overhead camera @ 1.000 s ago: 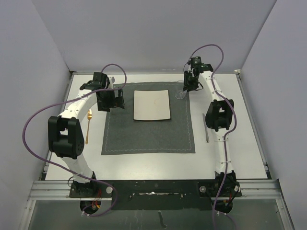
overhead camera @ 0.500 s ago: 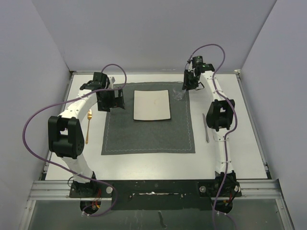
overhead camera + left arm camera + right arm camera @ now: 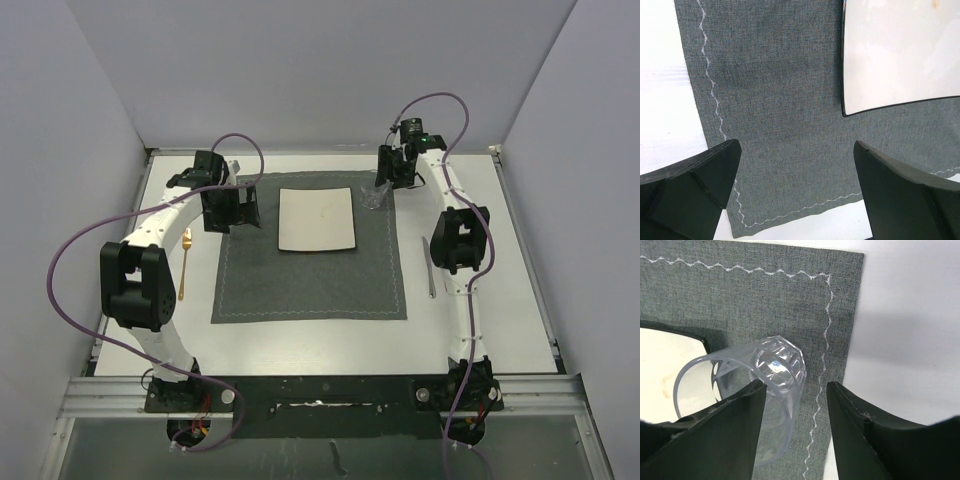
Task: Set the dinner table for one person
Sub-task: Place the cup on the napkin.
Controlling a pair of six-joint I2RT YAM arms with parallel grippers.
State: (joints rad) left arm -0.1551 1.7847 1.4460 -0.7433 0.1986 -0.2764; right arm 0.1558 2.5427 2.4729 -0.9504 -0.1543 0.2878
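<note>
The white dinner table (image 3: 505, 300) carries a dark grey placemat (image 3: 310, 285) with a white square plate (image 3: 317, 219) on its far half. A clear glass (image 3: 373, 196) sits on the placemat's far right corner. In the right wrist view the glass (image 3: 776, 367) lies against the inner side of the left finger. My right gripper (image 3: 391, 176) (image 3: 796, 390) is open just behind the glass. My left gripper (image 3: 229, 208) (image 3: 796, 150) is open and empty above the placemat's far left corner (image 3: 765, 100), beside the plate's corner (image 3: 890, 60).
A gold spoon (image 3: 184, 262) lies on the table left of the placemat. A silver knife (image 3: 431, 270) lies right of it, beside the right arm. Grey walls enclose the table on three sides.
My right gripper has opened wider at the glass. The glass stays on the placemat corner. The left arm has not moved.
</note>
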